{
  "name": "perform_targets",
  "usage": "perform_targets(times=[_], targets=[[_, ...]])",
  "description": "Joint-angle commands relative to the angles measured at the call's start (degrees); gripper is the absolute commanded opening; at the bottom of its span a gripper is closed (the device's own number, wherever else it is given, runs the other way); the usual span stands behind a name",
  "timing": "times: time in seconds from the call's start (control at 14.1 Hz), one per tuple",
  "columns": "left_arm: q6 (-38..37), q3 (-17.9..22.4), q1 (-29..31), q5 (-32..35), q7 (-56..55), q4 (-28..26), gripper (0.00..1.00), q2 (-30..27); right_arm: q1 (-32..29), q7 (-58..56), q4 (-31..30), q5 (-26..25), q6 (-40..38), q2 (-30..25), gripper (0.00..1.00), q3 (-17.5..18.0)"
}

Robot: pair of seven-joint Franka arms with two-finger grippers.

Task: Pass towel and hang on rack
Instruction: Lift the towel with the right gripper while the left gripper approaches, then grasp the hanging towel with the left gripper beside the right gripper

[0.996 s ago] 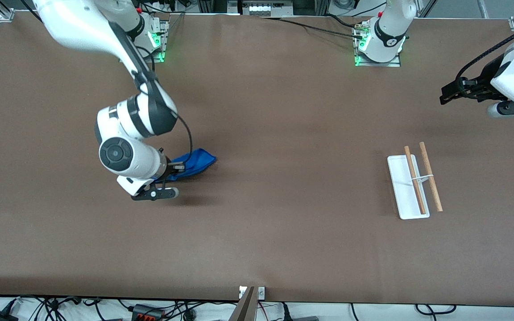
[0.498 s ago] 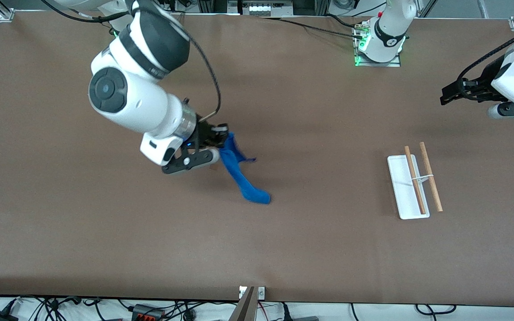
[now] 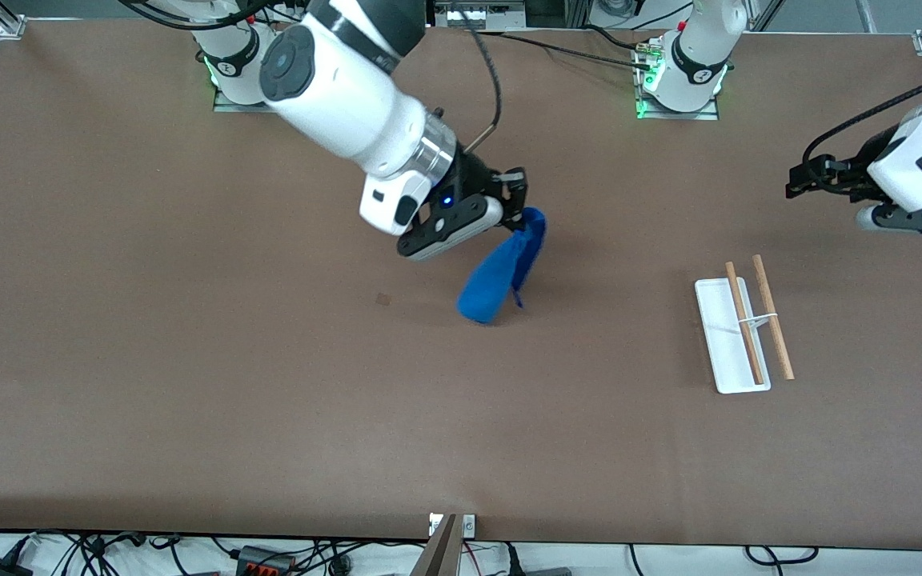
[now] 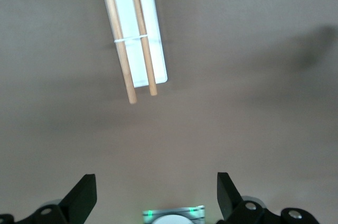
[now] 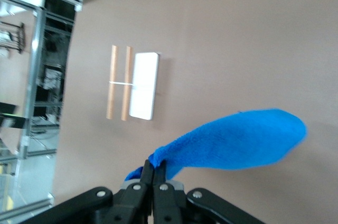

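Observation:
My right gripper [image 3: 519, 206] is shut on one end of the bright blue towel [image 3: 501, 272] and holds it in the air over the middle of the table; the towel hangs down from the jaws. In the right wrist view the towel [image 5: 237, 139] streams out from the closed gripper [image 5: 155, 168]. The rack [image 3: 737, 336], a white tray base with two wooden rods, stands toward the left arm's end of the table. It also shows in the left wrist view [image 4: 134, 34] and the right wrist view [image 5: 134, 84]. My left gripper [image 3: 799, 174] is open and empty, up in the air.
A small dark mark [image 3: 383, 299] lies on the brown table [image 3: 269, 416]. Both arm bases [image 3: 677, 76] stand along the table's edge farthest from the front camera. Cables lie off the table's near edge.
My right gripper has lifted the towel off the table and carried it toward the left arm's end, now over the table's middle. The left arm has shifted only slightly.

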Motion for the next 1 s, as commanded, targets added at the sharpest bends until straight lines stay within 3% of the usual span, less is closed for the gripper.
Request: perform_targets(times=[0.0,0.21,0.64,0.93], targets=[[1.5,-0.1,2.1,-3.1,8.3,1.8,1.0,2.7,2.9,4.1,2.0,0.5,6.4,2.3,0.0,0.3],[4.2,-0.1,4.9,-8.7,21.2,1.2,1.0,4.7,5.7,7.6,2.0,0.5,11.8,3.8,0.0,0.2],[7.1,-1.1,4.6,-18.8,44.6,0.9,1.0,7.9,7.1,8.0,1.9,0.3,11.9,3.9,0.0,0.2],[8.5,-1.1,4.2,-29.9,62.6,0.1,1.0,14.8,7.1,7.9,1.6,-0.1,11.9,4.0,0.0,0.1]])
